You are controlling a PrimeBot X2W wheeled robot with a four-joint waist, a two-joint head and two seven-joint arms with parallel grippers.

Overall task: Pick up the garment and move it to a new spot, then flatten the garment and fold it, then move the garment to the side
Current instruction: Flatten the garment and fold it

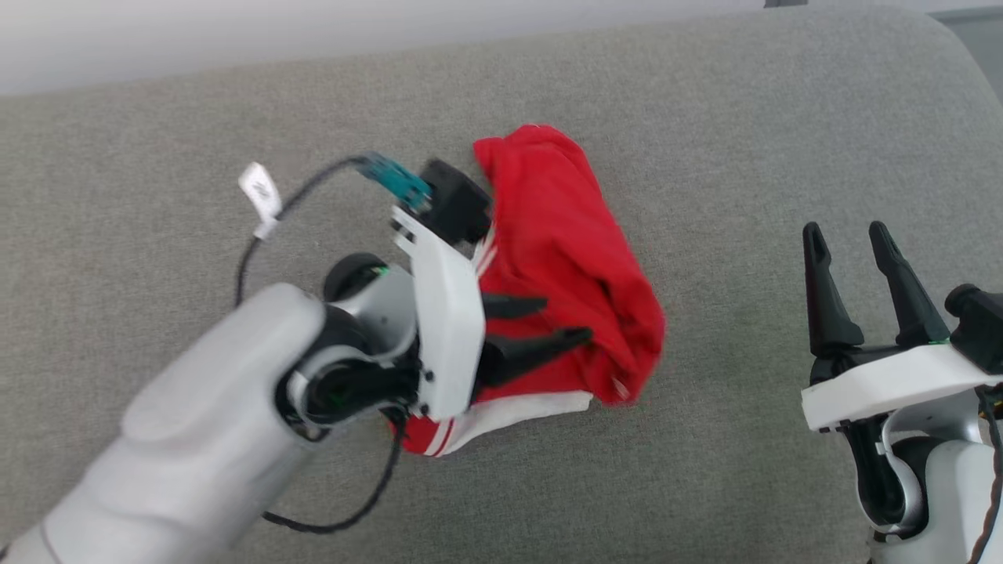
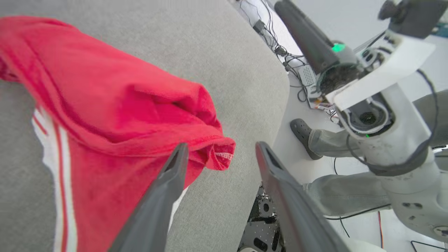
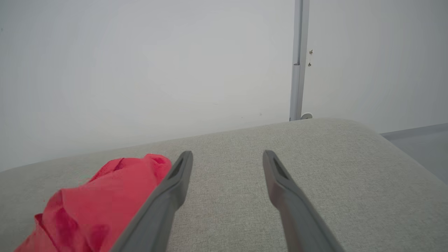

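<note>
- Head view: crumpled red garment [image 1: 564, 266] at centre on grey cushion [image 1: 705, 117]; left gripper [image 1: 566, 318] over it, fingers spread, aimed toward 3 o'clock, clamping nothing; right gripper [image 1: 845, 230] at 4 o'clock, fingers spread, empty, well apart from garment.
- Left wrist view: garment from 9 o'clock to centre, one spread finger across its hem.
- Right wrist view: garment at 8 o'clock, spread fingers above bare cushion.

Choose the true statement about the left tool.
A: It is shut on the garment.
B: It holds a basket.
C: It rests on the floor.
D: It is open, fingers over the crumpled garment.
D: the left tool has its two fingers spread apart over the red garment, which lies crumpled on the grey cushion.
</note>
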